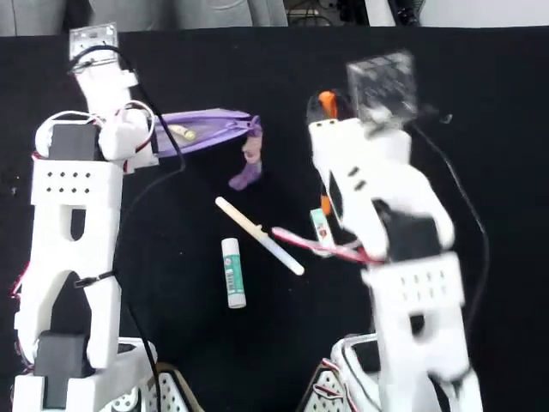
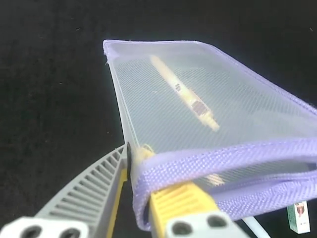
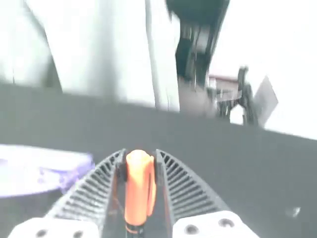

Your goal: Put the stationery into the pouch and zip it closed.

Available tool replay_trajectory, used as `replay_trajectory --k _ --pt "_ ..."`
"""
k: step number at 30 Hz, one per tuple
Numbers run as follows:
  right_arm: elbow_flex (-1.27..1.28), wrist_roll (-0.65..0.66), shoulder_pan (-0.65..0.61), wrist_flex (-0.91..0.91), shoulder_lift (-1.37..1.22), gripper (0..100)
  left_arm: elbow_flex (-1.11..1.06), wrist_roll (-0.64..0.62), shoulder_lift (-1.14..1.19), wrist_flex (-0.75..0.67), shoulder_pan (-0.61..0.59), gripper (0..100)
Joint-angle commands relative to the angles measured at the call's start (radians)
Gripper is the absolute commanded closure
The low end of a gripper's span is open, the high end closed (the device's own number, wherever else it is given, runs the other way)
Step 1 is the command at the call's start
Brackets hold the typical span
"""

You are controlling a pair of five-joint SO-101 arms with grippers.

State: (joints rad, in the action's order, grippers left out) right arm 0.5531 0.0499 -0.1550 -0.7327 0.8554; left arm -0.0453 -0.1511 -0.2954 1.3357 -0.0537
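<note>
The step in hand seems to be the loading of the pouch (image 2: pixel 208 114), which is not finished. The left end effector (image 2: pixel 132 163) is closed on the purple edge band of the pouch at the far left of the bench (image 1: pixel 480 103). It holds this end a little raised, and one yellow pen (image 2: pixel 181 91) already lies inside behind the mesh. The right end effector (image 3: pixel 139 156), at the far right and well apart from the pouch, grips an orange piece (image 3: pixel 137 193) between its fingers, probably a marker. I judge that the next move needs this piece to be carried left to the mouth of the pouch and put in along its length, while the left side holds the edge firm. I cannot tell how wide the mouth is open. Three more things wait on the bench between the arms: a glue stick (image 1: pixel 233 273), a long white stick (image 1: pixel 257 235) and a small green-labelled piece (image 1: pixel 320 225) just beside the right arm. The purple pull (image 1: pixel 249 167) hangs at the right end of the pouch and could be in the way there. The zip is not closed yet.
</note>
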Motion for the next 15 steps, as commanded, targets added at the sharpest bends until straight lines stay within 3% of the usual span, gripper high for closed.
replay_trajectory --k 1,9,15 --pt "0.016 -0.038 -0.051 0.061 0.157 98.8 0.056 -0.005 -0.008 0.009 0.038 97" --pt "0.202 -0.035 -0.233 0.292 0.479 98.8 0.035 -0.005 -0.008 0.005 0.036 97" --pt "0.461 -0.037 -0.308 0.609 0.651 98.8 0.030 -0.005 -0.008 0.005 0.038 97"
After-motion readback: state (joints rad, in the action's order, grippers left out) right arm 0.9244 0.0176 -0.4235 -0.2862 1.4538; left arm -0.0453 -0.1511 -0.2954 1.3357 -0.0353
